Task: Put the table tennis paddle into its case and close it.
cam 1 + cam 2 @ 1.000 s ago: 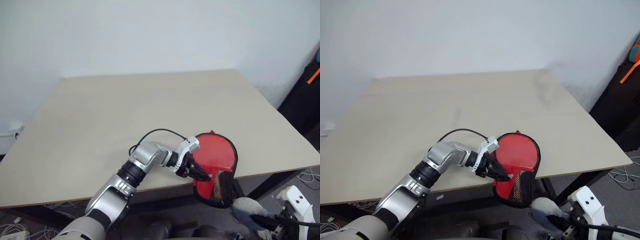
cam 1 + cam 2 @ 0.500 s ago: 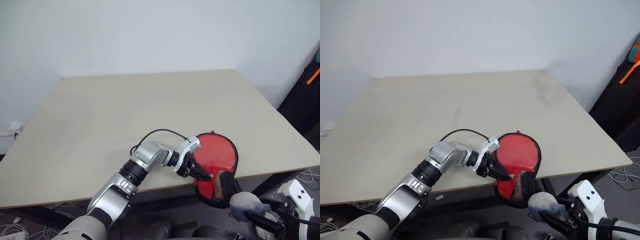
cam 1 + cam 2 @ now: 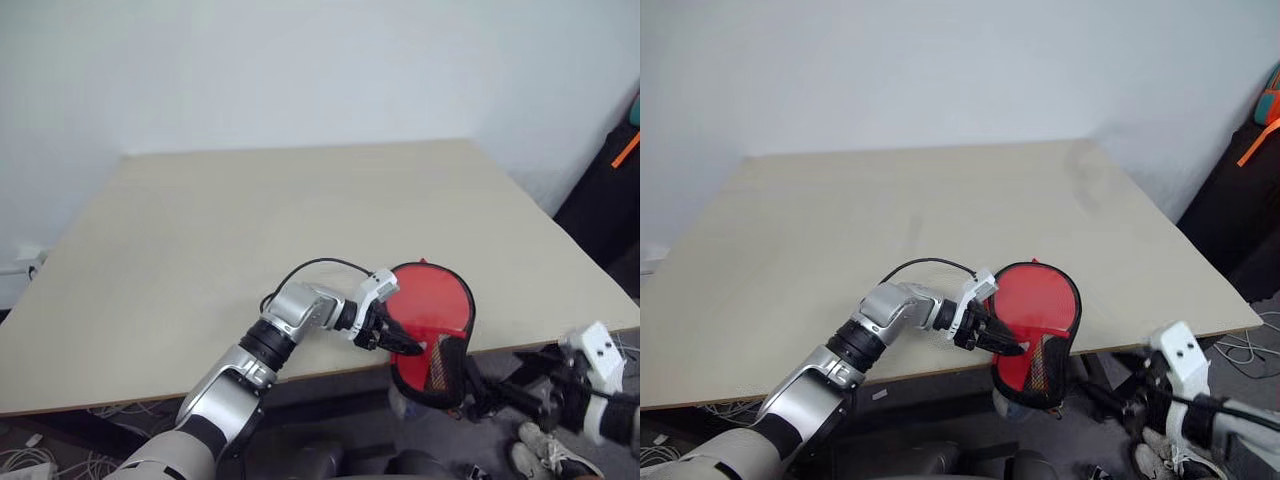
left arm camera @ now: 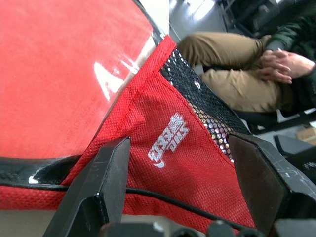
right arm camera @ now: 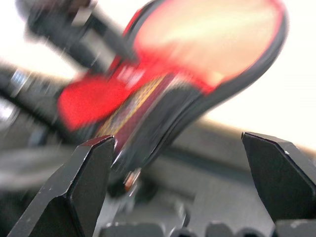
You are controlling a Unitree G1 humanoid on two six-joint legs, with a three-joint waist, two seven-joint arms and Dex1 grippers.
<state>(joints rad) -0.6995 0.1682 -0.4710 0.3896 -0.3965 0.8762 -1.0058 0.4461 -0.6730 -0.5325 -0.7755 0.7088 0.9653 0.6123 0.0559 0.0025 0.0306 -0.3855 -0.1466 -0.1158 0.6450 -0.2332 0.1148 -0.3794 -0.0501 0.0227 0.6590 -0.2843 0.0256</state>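
Observation:
The case (image 3: 432, 308), black-rimmed with a red panel and a clear window, lies at the table's front right edge, and its narrow mesh end hangs over the edge. Through the window shows the round red face of the table tennis paddle (image 4: 54, 64); its handle is hidden. My left gripper (image 3: 396, 344) rests on the case's near side with its fingers (image 4: 106, 173) spread apart on the red fabric. My right gripper (image 3: 480, 392) is below table height, to the right of the hanging end. It points at that end, wide open and empty.
The beige table (image 3: 250, 220) stretches far and left. A small grey lump (image 3: 397, 402) shows under the case's hanging end. A seated person (image 4: 237, 74) is beyond the table edge, with shoes (image 3: 540, 462) on the floor. A black bag (image 3: 615, 190) stands at the right.
My right gripper has opened and let go of the grey lump, then risen towards the case's hanging end. The left gripper has stayed on the case.

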